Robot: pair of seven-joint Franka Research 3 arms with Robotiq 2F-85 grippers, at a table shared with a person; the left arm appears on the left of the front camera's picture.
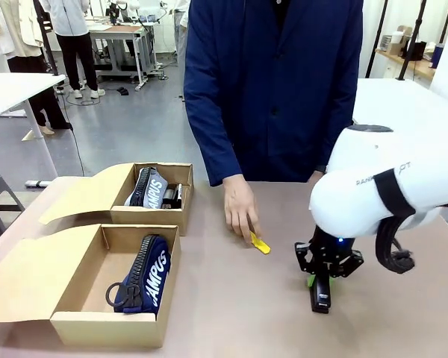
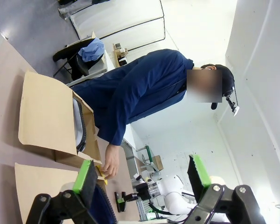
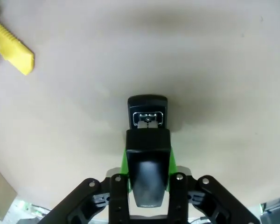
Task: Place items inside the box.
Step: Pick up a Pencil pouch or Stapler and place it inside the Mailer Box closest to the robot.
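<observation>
The right jaws are clamped on a black stapler. In the right wrist view the green pads press its flanks and its nose points away at 12 o'clock. From the front its long axis runs 12 to 6, and it sits low over the bench. I cannot tell whether it rests on the surface or hangs just clear.

The box lies well apart at 9 o'clock from the stapler, at the bench's left side, with its flap laid open toward 9. The CAMPUS pouch is already inside, lying roughly 12 to 6 against the wall on the stapler's side. That leaves bare floor on the 9 o'clock side. A carry would therefore run straight toward 9 and over the pouch, and the stapler's axis looks to match the box's free strip without a turn.

A second, far box sits at 12 from the first and holds its own pouch, so it is the one to avoid.

The knife lies at 10 o'clock from the stapler, near it, under the person's hand, with its long axis running 10 to 4.

The left jaws stand apart with nothing between them. They hang on the box side, so that arm is nearer the box, yet the right one holds the load.
</observation>
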